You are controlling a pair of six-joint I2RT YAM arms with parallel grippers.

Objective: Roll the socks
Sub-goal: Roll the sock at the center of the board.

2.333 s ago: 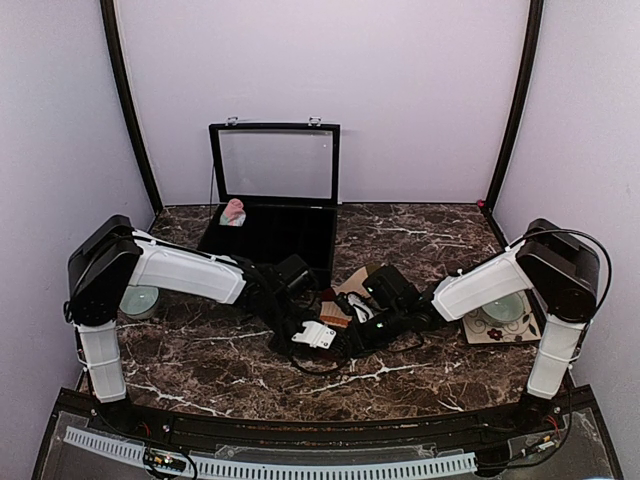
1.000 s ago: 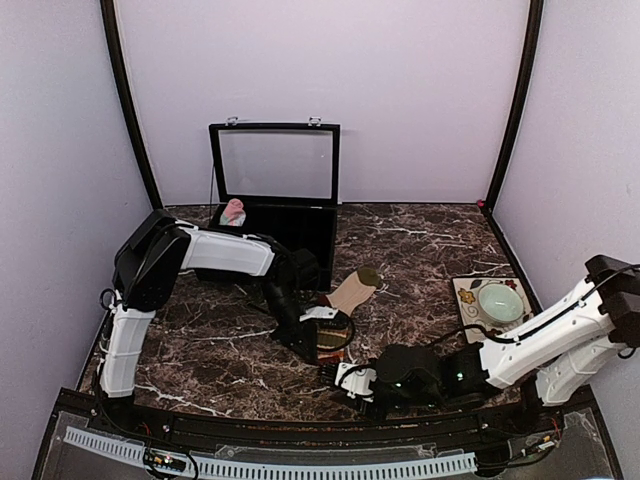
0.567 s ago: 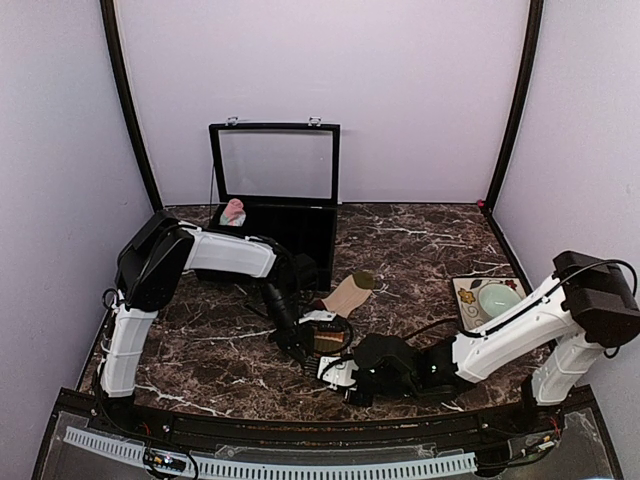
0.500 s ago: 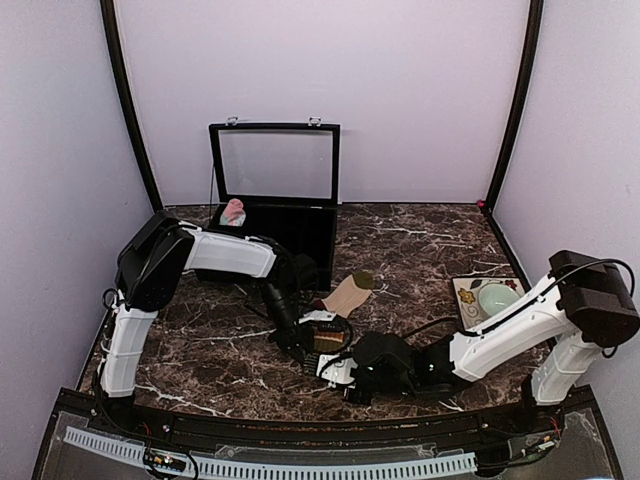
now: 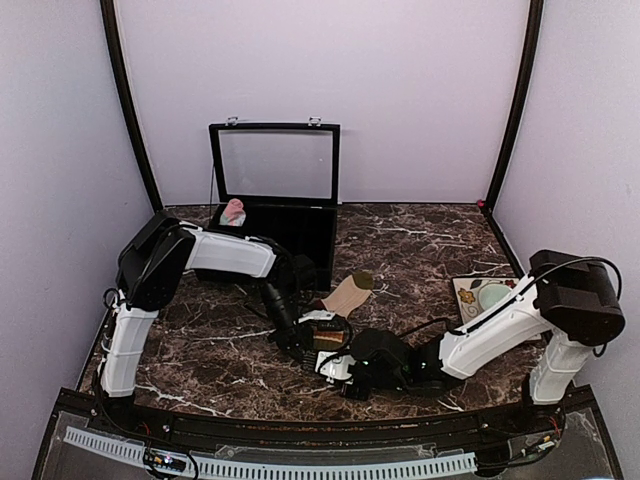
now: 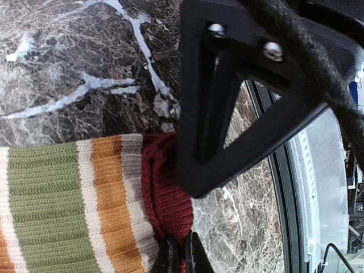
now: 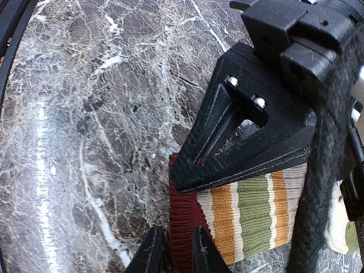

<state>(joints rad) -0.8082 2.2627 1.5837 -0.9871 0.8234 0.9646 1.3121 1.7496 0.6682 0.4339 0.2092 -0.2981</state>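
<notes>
You are starting the roll on the tan sock [image 5: 347, 295], which lies mid-counter [image 5: 200, 350] with its maroon cuff [image 6: 165, 193] toward 6 o'clock. Your left gripper [image 6: 179, 259] has its jaws pinched shut on that cuff. The right gripper [image 7: 175, 253], jaws nearly closed, seems to straddle it, though I cannot tell if it grips. Next, fold the cuff over toward 1 o'clock.

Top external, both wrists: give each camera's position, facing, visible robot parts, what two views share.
Top external: above and behind, facing down at the marble table; left arm and right arm show.
Left wrist: on the left gripper, facing the maroon cuff of the tan striped sock; own fingertips pinch it.
Right wrist: on the right gripper, facing that cuff; own fingertips straddle it.
Shared: both wrist views show the cuff.
</notes>
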